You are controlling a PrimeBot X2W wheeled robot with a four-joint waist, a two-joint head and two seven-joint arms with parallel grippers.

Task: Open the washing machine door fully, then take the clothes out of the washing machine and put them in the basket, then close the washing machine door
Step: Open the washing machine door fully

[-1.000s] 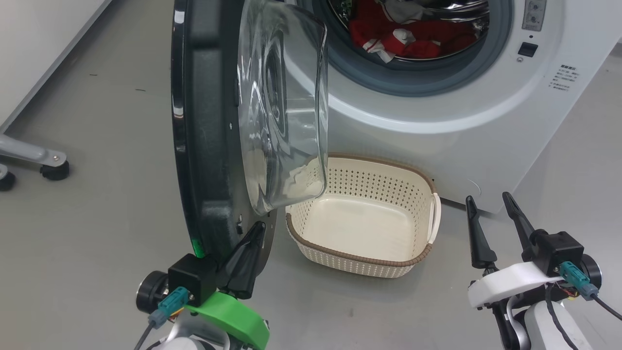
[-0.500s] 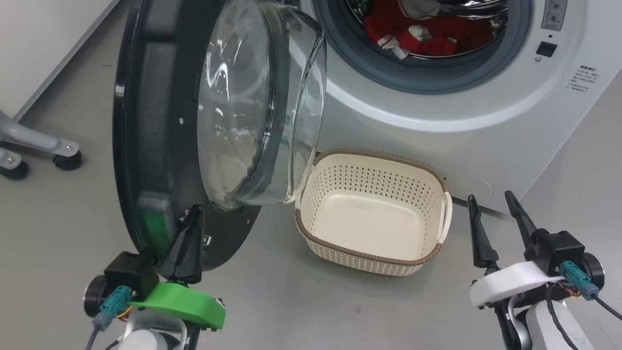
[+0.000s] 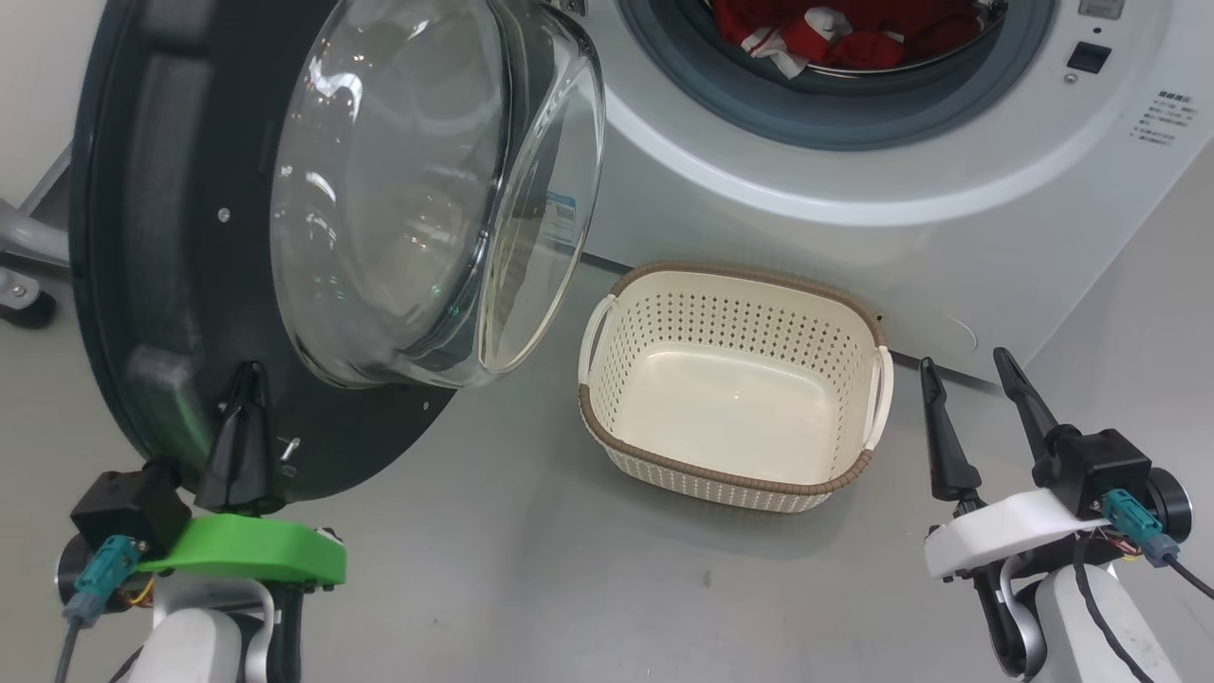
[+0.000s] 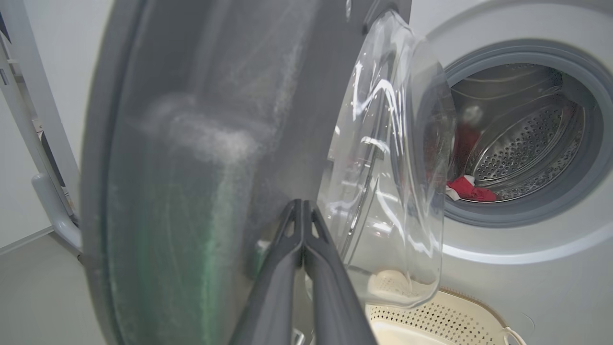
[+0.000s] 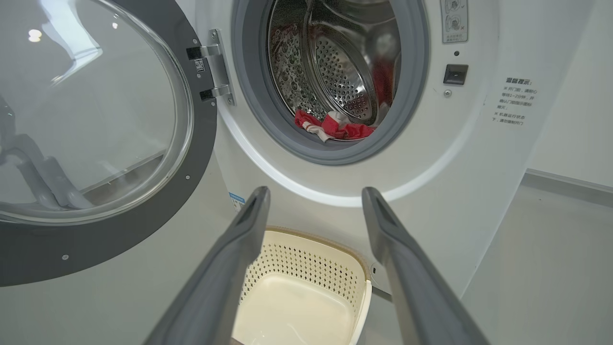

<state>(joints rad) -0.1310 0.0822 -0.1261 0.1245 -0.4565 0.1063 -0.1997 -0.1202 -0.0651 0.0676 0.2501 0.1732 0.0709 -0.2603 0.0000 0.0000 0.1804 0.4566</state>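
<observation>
Here, the washing machine (image 3: 854,228) is standing with its round mouth uncovered. The clothes (image 3: 835,28), a red bundle with white trim, are lying inside the steel drum (image 5: 345,67) at the front of its floor, just behind the grey rubber ring (image 3: 816,114). The washing machine door (image 3: 142,285) is hanging swung out on its hinge to the left of the mouth, with its black inner face and bulging glass bowl (image 3: 417,190) facing the head camera. The basket (image 3: 730,277) is sitting on the grey floor (image 3: 531,569) just in front of the machine, below the mouth and beside the door's lower edge, and its cream bottom is showing bare. The left gripper (image 3: 247,379) is holding its two dark fingers pressed together with nothing between them, the tips lying up against the lower part of the door's inner face. The right gripper (image 3: 963,360) is hovering low to the right of the basket, its fingers spread wide apart, gripping nothing and pointing toward the machine's front.
</observation>
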